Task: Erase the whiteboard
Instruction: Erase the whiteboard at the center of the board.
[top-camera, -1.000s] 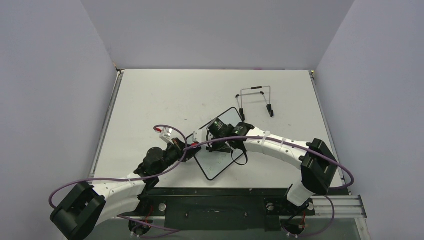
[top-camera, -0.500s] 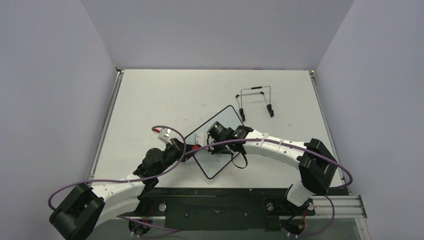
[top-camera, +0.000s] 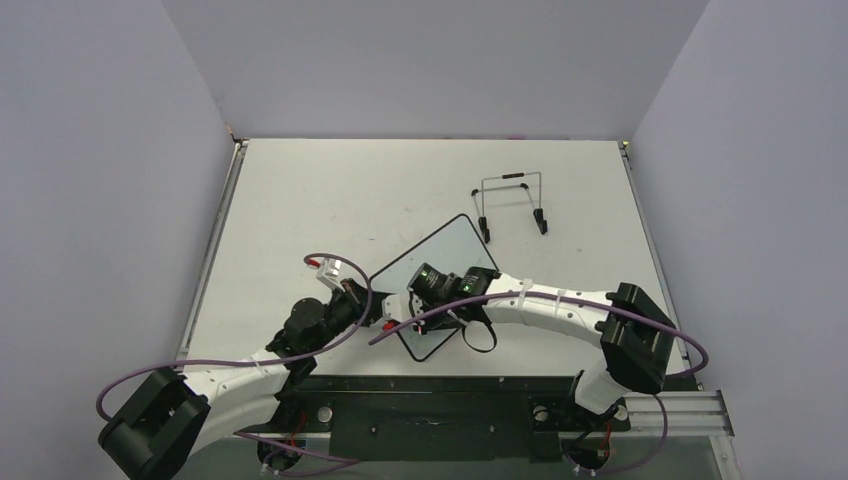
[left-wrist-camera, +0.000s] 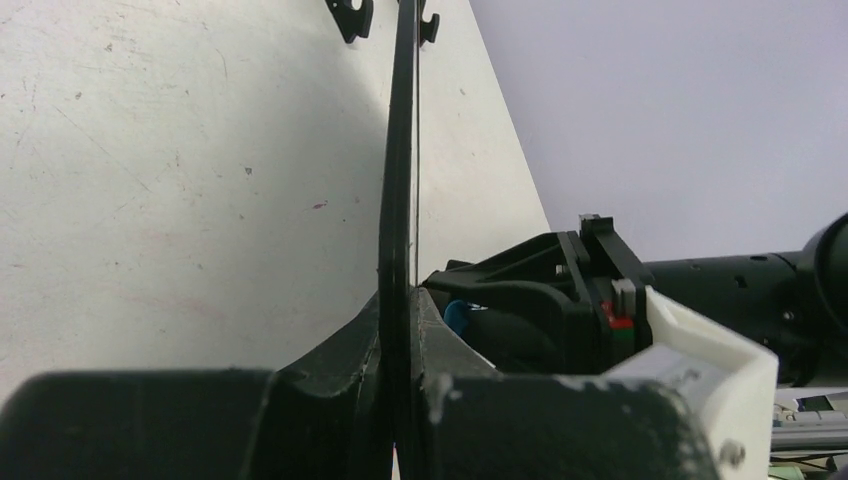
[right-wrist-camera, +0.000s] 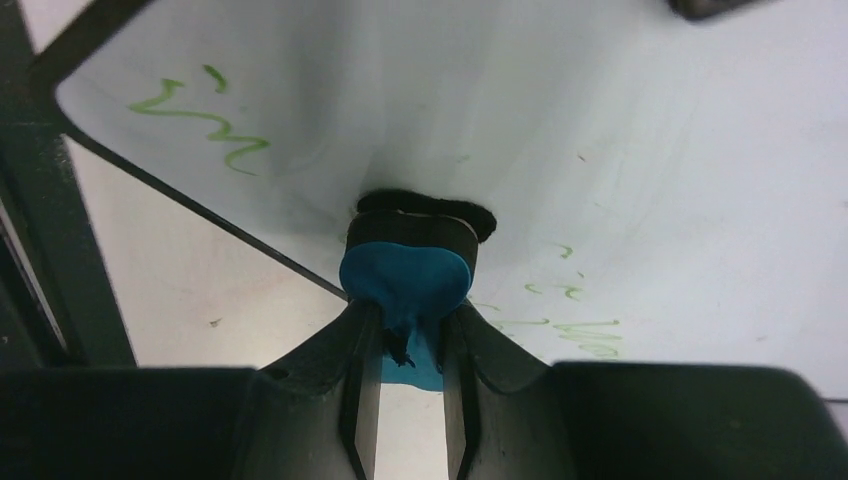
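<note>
Since a second ago my right gripper (right-wrist-camera: 405, 322) has slid nearer and a little to the left across the board, while my left gripper (left-wrist-camera: 400, 335) has kept its place. The right fingers are clenched on a small blue eraser with a black felt pad (right-wrist-camera: 405, 272), and the pad is pressed flat on the white surface. Faint green handwriting (right-wrist-camera: 205, 112) remains to the left of it, with more strokes to the right. My left gripper is clamped on the black frame at the near-left edge of the small rectangular whiteboard with rounded corners (top-camera: 445, 243). The board sits turned cornerwise in the near middle of the grey-white table (top-camera: 300, 200). A bare wire stand (top-camera: 510, 198) waits close beside the board on the far right.

I judge the board thin, stiff and light, with a slick face. A hard rub would likely spin or skid it unless my left grip stays firm. The frame edge is the sound place to hold, leaving the writing face free. The clamped edge is raised off the table.
</note>
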